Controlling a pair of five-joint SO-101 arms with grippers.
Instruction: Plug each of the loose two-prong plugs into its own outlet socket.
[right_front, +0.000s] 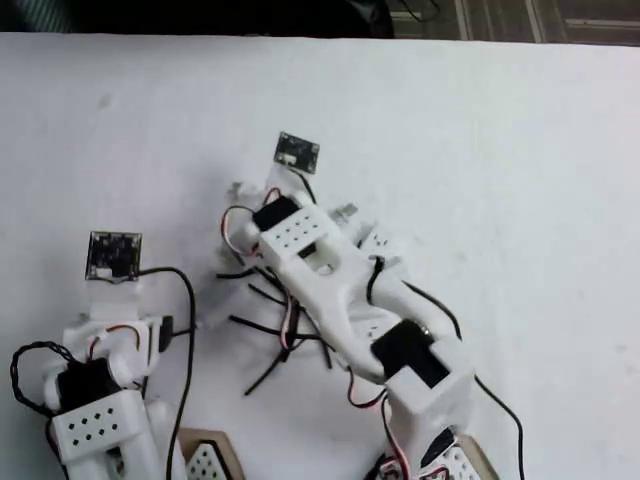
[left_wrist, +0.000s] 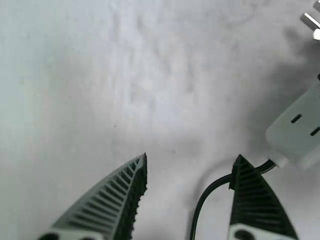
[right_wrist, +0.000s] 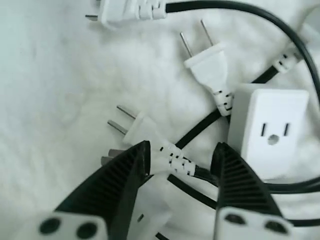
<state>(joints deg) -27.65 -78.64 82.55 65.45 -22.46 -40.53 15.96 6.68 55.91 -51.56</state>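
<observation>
White table (right_front: 520, 150) holds tangled cords (right_wrist: 250, 7); right gripper (right_wrist: 182, 145) spread around a two-prong plug (right_wrist: 141, 128), left gripper (left_wrist: 192, 157) spread near an outlet socket (left_wrist: 297, 130)

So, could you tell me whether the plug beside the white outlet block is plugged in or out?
Out: the plug lies flat with both prongs bare, and the slots of the outlet block show empty.

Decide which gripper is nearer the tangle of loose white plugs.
Right. The right gripper hangs open over the plugs, straddling one's cord; the left gripper is open off to the side, above bare table.
</observation>
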